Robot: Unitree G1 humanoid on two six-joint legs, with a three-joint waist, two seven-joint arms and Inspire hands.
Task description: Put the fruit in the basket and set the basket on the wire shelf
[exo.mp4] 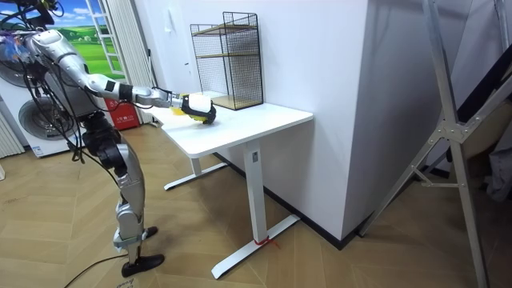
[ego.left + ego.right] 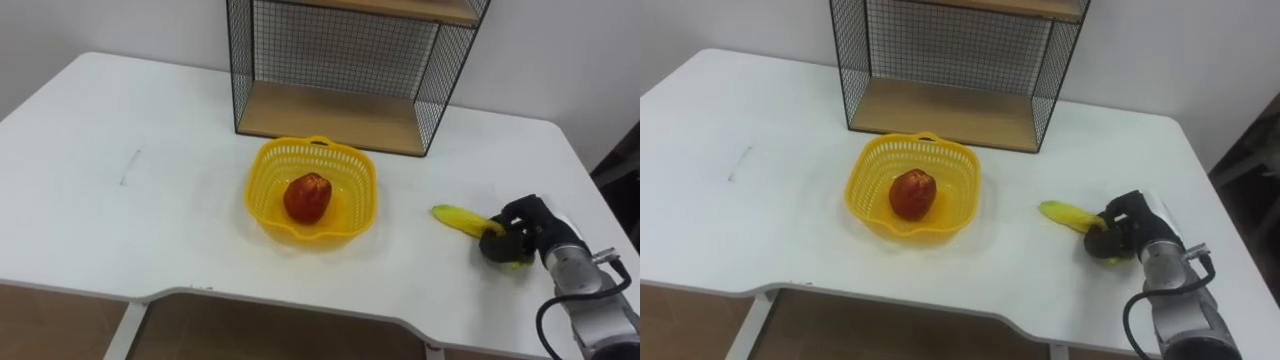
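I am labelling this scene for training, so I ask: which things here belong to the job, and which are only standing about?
Belong to the job:
- yellow basket
- red fruit, already inside the basket
- banana, on the table, held by the right hand
- wire shelf

Only standing about:
- white table, a mere support
- washing machine

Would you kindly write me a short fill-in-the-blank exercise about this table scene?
1. The red fruit lies in the yellow ____.
2. The right hand is curled round the ____ on the white table.
3. The wire shelf has a lower board made of ____.
Missing words: basket; banana; wood.
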